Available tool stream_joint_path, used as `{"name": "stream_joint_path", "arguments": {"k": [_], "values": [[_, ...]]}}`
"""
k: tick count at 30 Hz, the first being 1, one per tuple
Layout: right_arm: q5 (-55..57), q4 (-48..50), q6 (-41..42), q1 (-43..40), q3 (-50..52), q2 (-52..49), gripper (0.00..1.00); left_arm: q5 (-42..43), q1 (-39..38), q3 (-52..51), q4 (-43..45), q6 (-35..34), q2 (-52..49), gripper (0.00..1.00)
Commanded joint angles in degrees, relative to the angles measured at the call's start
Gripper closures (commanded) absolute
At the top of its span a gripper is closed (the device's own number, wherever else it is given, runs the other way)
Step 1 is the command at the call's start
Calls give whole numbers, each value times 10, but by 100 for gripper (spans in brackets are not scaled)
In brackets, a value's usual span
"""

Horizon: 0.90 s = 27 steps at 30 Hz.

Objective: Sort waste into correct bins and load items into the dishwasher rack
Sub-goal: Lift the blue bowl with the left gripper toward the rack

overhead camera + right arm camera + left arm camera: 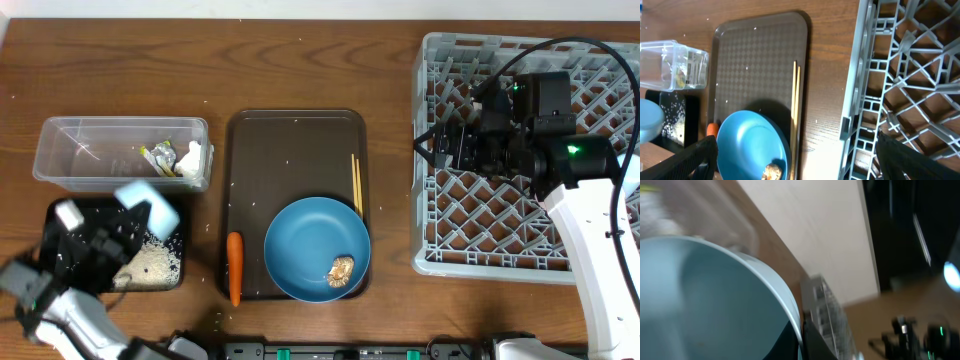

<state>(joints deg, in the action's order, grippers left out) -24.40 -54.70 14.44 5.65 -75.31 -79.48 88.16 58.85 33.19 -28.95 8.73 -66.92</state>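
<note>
My left gripper (801, 334) is shut on the rim of the small pale-blue bowl (710, 300), one finger inside and one outside. In the overhead view the bowl (148, 203) shows blurred above the black tray bin (70, 225), which holds white rice (155, 265). The clear tub bin (120, 150) holds the crumpled wrapper (185, 157). The blue plate (317, 248) carries the brown food scrap (342, 268). The carrot (235, 268) lies left of it and the chopsticks (356, 185) lie to its upper right. My right gripper (432, 145) hangs open and empty over the left edge of the dishwasher rack (530, 150).
The plate, carrot and chopsticks lie on a dark brown serving tray (295, 140) in the middle of the wooden table. Loose rice grains are scattered over that tray and the table. The cups are not in view.
</note>
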Motion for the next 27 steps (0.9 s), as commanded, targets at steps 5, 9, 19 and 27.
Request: {"name": "stream_joint_path", "arguments": {"k": [5, 9, 19, 27], "values": [[34, 15, 3, 7, -6, 0, 7, -10, -219, 94, 139, -145, 23, 94], [90, 16, 30, -14, -6, 0, 7, -77, -372, 94, 306, -275, 22, 94], [105, 9, 40, -54, -6, 0, 7, -231, -647, 94, 457, -328, -34, 94], [117, 12, 40, -62, -6, 0, 8, -256, -730, 94, 529, -339, -95, 94]]}}
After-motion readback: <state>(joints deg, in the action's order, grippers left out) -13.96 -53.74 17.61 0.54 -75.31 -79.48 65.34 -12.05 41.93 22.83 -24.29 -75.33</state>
